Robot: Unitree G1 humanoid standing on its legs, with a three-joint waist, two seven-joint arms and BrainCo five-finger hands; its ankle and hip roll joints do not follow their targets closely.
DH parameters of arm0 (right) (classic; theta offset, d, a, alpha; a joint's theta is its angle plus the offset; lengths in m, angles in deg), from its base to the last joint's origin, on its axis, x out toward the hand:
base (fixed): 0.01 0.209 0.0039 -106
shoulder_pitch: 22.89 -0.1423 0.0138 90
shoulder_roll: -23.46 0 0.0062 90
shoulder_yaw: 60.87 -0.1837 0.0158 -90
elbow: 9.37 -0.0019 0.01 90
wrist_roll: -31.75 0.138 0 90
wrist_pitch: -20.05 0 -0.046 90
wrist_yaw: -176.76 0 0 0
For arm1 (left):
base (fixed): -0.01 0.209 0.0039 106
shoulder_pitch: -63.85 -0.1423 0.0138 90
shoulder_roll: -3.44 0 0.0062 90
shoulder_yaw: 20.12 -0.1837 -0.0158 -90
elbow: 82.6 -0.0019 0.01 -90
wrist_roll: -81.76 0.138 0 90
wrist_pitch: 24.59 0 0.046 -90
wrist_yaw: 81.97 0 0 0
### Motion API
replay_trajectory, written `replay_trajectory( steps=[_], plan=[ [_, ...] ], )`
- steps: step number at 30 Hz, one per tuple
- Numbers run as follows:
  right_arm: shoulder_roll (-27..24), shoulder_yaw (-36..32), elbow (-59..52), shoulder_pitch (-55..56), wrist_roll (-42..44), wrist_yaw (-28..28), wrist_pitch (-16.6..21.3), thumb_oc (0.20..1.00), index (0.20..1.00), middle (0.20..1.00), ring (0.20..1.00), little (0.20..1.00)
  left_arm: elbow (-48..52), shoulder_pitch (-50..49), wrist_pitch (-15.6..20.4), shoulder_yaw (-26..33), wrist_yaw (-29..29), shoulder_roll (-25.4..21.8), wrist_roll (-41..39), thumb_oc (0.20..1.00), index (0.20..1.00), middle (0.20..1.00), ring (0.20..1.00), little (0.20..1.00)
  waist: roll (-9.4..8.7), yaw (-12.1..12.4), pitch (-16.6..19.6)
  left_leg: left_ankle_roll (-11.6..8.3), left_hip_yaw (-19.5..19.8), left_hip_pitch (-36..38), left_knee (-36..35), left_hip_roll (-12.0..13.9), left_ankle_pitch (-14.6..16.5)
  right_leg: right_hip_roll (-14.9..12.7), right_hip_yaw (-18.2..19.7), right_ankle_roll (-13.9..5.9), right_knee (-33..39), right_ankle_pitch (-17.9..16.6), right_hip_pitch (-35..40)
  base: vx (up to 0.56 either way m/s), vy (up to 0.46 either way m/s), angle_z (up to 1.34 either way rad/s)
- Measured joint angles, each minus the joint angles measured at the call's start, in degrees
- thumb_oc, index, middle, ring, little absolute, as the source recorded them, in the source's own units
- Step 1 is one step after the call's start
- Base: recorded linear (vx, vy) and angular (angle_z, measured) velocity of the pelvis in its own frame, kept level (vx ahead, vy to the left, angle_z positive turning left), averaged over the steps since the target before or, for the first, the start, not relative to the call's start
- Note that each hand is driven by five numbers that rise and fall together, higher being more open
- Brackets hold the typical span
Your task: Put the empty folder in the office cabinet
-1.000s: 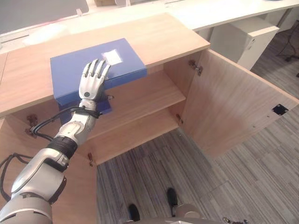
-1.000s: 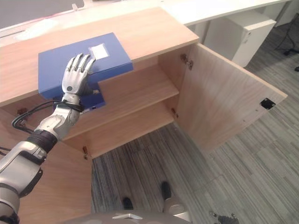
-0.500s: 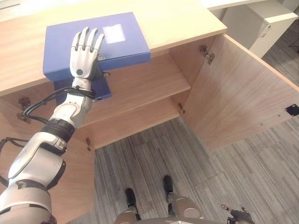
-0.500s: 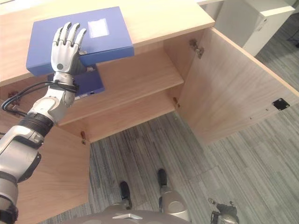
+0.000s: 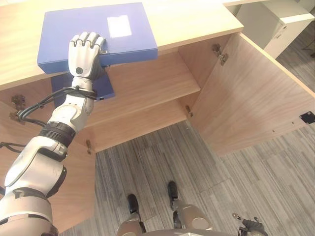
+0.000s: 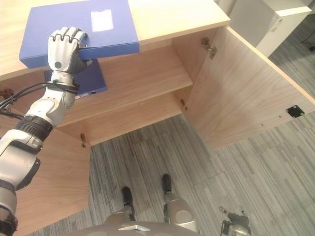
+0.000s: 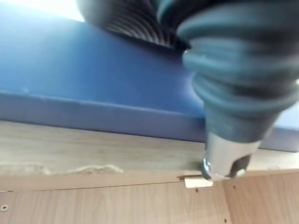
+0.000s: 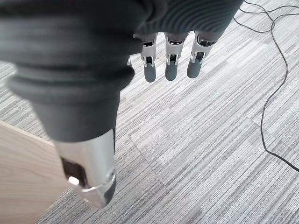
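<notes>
- Grey striped carpet [image 5: 236, 187] runs under a light wood cabinet [image 5: 147, 98] that I see from above, with a white desk [image 5: 275, 19] beyond its right end.
- Both cabinet doors stand open; the right door [image 5: 256, 108] swings out toward me, and two shelves show inside.
- I see the blue folder [image 5: 93, 29] lying flat on the cabinet top [image 5: 197, 19], its near edge overhanging the front, a white label [image 5: 119, 25] on its cover.
- A second blue folder [image 5: 101, 88] stands on the upper shelf [image 5: 152, 93], just below the first.
- My left hand [image 5: 84, 54] reaches up from the lower left; its fingers curl over the folder's near edge and grip it, knuckles toward the camera.
- In the left wrist view the folder's blue spine [image 7: 93, 107] sits right on the wood edge.
- My right hand [image 8: 170, 60] hangs over the carpet, well apart from the cabinet, fingers straight and relaxed, holding nothing.
</notes>
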State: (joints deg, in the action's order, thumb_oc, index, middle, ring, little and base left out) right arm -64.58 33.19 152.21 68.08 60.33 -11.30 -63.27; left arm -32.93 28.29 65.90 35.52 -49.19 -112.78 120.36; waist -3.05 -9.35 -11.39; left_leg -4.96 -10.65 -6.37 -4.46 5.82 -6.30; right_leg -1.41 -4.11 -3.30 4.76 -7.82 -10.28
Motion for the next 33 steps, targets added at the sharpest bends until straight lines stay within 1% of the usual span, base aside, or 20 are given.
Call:
replay_trajectory(
  steps=[4, 9, 13, 14, 17, 19, 21, 22, 23, 25, 26, 27, 28, 29, 30, 32, 33],
  plan=[
    [0.0, -0.1, 0.0, 0.0, 1.5, 0.0, 0.5, 1.000, 1.000, 1.000, 1.000, 1.000, 0.2, 0.0, 0.2, 0.0, 0.4, 0.0, 0.0, 0.200, 0.200, 0.200, 0.200, 0.200, -0.14, 0.2, -0.1, -0.09, 0.0, 0.0, 0.0, 0.1, -0.1, 0.1, 0.0, 0.00, 0.0, 0.0, 0.0, -0.01, -0.003, 0.00],
    [0.0, -1.8, 0.0, 0.0, 1.9, 0.0, 0.5, 1.000, 1.000, 1.000, 1.000, 1.000, 3.0, -0.1, 0.5, 0.7, 0.4, -1.9, -0.1, 0.200, 0.200, 0.200, 0.200, 0.200, -1.02, 0.4, -1.1, -0.21, 0.0, 0.8, 0.0, 0.4, -0.1, 0.3, -0.3, 0.00, 0.0, 0.0, 0.9, -0.03, -0.010, 0.01],
    [0.0, -1.9, -0.1, -0.1, 1.9, -0.1, 0.5, 1.000, 1.000, 1.000, 1.000, 1.000, 3.4, -0.3, 1.5, 1.2, 0.1, -2.1, -1.4, 0.200, 0.200, 0.200, 0.200, 0.200, -0.96, 0.5, -1.2, -0.28, 0.3, 1.3, 0.0, 0.5, -0.2, 0.4, -0.8, 0.01, 0.0, 0.0, 1.6, -0.03, -0.010, 0.05],
    [0.0, -1.9, -0.1, -0.3, 1.9, -0.1, 0.5, 1.000, 1.000, 1.000, 1.000, 1.000, 3.9, -0.5, 1.7, 1.6, -0.1, -2.1, -2.0, 0.200, 0.200, 0.200, 0.200, 0.200, -0.95, 0.5, -1.2, -0.30, 0.4, 1.5, 0.0, 0.6, -0.2, 0.4, -1.0, 0.02, 0.0, 0.0, 1.8, -0.01, -0.001, 0.09],
    [0.0, -1.9, -0.1, -1.2, 1.9, -0.1, 0.4, 1.000, 1.000, 1.000, 1.000, 1.000, 8.9, -3.6, 2.4, 5.8, -0.7, -2.0, -5.3, 0.200, 0.200, 0.200, 0.200, 0.200, -0.88, 0.7, -1.9, -0.46, 0.8, 3.4, 0.0, 0.6, -0.1, 0.4, -1.4, 0.16, 0.0, 0.1, 4.1, 0.01, 0.011, 0.07],
    [0.1, -1.9, -0.9, -1.7, 1.9, -0.1, 0.4, 1.000, 1.000, 1.000, 1.000, 1.000, 11.0, -5.1, 2.8, 7.5, -1.0, -1.9, -7.2, 0.200, 0.200, 0.200, 0.200, 0.200, -0.81, 1.0, -1.9, -0.58, 1.0, 4.6, -0.1, 0.7, 0.1, 0.4, -1.7, 0.50, 0.0, 0.4, 5.3, 0.05, 0.042, 0.06],
    [0.2, -1.9, -1.3, -3.2, 1.8, -0.1, 0.1, 1.000, 1.000, 1.000, 1.000, 1.000, 16.4, -8.5, 3.4, 11.0, -1.6, -1.0, -11.2, 0.200, 0.200, 0.200, 0.200, 0.200, -0.80, 1.2, -1.9, -0.60, 1.4, 6.8, -0.1, 0.6, 0.3, 0.4, -2.0, 0.78, 0.0, 0.6, 7.7, 0.02, 0.049, 0.07],
    [0.2, -2.0, -1.3, -3.2, 1.8, -0.1, -0.3, 1.000, 1.000, 1.000, 1.000, 1.000, 18.6, -10.4, 4.4, 13.0, -2.0, -0.1, -13.1, 0.200, 0.200, 0.200, 0.200, 0.200, -0.72, 1.3, -1.8, -0.51, 1.3, 7.8, -0.2, 0.6, 0.5, 0.4, -2.0, 1.01, 0.0, 0.7, 8.7, -0.02, 0.052, 0.05],
    [0.1, -1.9, -2.2, -3.8, 1.8, -0.1, -0.4, 1.000, 1.000, 1.000, 1.000, 1.000, 20.9, -11.8, 5.5, 14.5, -2.0, 1.5, -15.7, 0.200, 0.200, 0.200, 0.200, 0.200, -0.39, 2.3, -1.4, -0.58, 1.5, 8.8, -0.1, 0.6, 0.7, 0.3, -2.1, 0.81, 0.2, 1.3, 9.8, 0.00, 0.054, 0.04],
    [0.2, -1.7, -2.9, -4.2, 1.7, 0.0, -0.9, 1.000, 1.000, 1.000, 1.000, 1.000, 25.2, -14.5, 6.6, 17.3, -3.2, 4.2, -20.6, 0.200, 0.200, 0.200, 0.200, 0.200, 0.08, 3.1, -0.7, -0.45, 1.4, 9.8, -0.1, 0.5, 0.9, 0.3, -2.0, 0.80, 0.0, 1.3, 10.6, 0.01, 0.054, 0.01],
    [0.2, -1.6, -4.0, -4.7, 1.7, 0.0, -0.9, 1.000, 1.000, 1.000, 1.000, 1.000, 26.6, -15.8, 7.5, 17.9, -3.4, 5.2, -22.8, 0.200, 0.200, 0.200, 0.200, 0.200, 0.59, 3.7, 0.4, -0.31, 1.4, 9.7, -0.3, 0.5, 1.0, 0.2, -2.0, 0.82, 0.2, 1.4, 10.6, 0.00, 0.058, 0.01],
    [0.1, -0.8, -5.1, -5.5, 1.7, 0.0, -1.2, 1.000, 1.000, 1.000, 1.000, 1.000, 29.1, -17.6, 8.2, 19.4, -4.2, 6.2, -26.2, 0.200, 0.200, 0.200, 0.200, 0.200, 0.92, 3.9, 0.8, -0.26, 1.6, 10.2, -0.4, 0.3, 1.1, 0.1, -2.0, 0.82, 0.0, 1.4, 11.2, -0.02, 0.047, 0.01],
    [-0.2, 0.4, -7.9, -6.5, 1.6, 0.1, -1.9, 1.000, 1.000, 1.000, 1.000, 1.000, 32.4, -20.2, 8.9, 21.8, -4.7, 9.4, -30.3, 0.200, 0.200, 0.200, 0.200, 0.200, 1.48, 3.9, 1.2, -0.08, 1.5, 11.7, -0.6, 0.1, 1.3, -0.1, -1.9, 0.85, 0.0, 1.4, 12.7, -0.02, 0.026, 0.04],
    [-0.4, 0.9, -10.0, -6.4, 1.5, 0.2, -2.1, 1.000, 1.000, 1.000, 1.000, 1.000, 34.1, -21.7, 9.7, 22.4, -5.3, 11.0, -34.3, 0.200, 0.200, 0.200, 0.200, 0.200, 1.88, 3.8, 1.9, 0.05, 1.6, 12.5, -0.6, 0.0, 1.5, -0.2, -2.0, 0.79, 0.1, 1.5, 13.5, 0.02, 0.053, -0.01],
    [-0.4, 1.1, -12.1, -7.5, 1.1, 0.5, -1.6, 1.000, 1.000, 1.000, 1.000, 1.000, 34.9, -23.4, 11.9, 22.3, -6.3, 12.5, -39.1, 0.200, 0.200, 0.200, 0.200, 0.200, 2.49, 4.2, 4.0, 0.09, 1.6, 12.8, -0.6, -0.1, 1.8, -0.4, -1.9, 0.38, 0.3, 1.9, 13.8, 0.01, 0.052, 0.01],
    [-0.9, 2.4, -14.0, -8.6, 1.2, 0.5, -2.3, 1.000, 1.000, 1.000, 1.000, 1.000, 36.4, -24.8, 13.3, 22.6, -8.0, 14.5, -44.9, 0.200, 0.200, 0.200, 0.200, 0.200, 3.14, 4.5, 5.4, -0.02, 1.7, 13.3, -0.6, -0.3, 2.2, -0.6, -2.0, 0.30, 0.3, 2.0, 14.4, 0.02, 0.057, 0.02],
    [-1.5, 3.1, -17.6, -9.4, 1.1, 0.6, -2.2, 1.000, 1.000, 1.000, 1.000, 1.000, 39.5, -27.3, 14.4, 23.3, -11.0, 17.0, -53.1, 0.200, 0.200, 0.200, 0.200, 0.200, 3.74, 5.1, 6.3, 0.13, 1.7, 14.3, -0.6, -0.6, 2.4, -0.8, -1.9, 0.27, 0.3, 2.0, 15.4, 0.02, 0.052, 0.00]
  ],
)
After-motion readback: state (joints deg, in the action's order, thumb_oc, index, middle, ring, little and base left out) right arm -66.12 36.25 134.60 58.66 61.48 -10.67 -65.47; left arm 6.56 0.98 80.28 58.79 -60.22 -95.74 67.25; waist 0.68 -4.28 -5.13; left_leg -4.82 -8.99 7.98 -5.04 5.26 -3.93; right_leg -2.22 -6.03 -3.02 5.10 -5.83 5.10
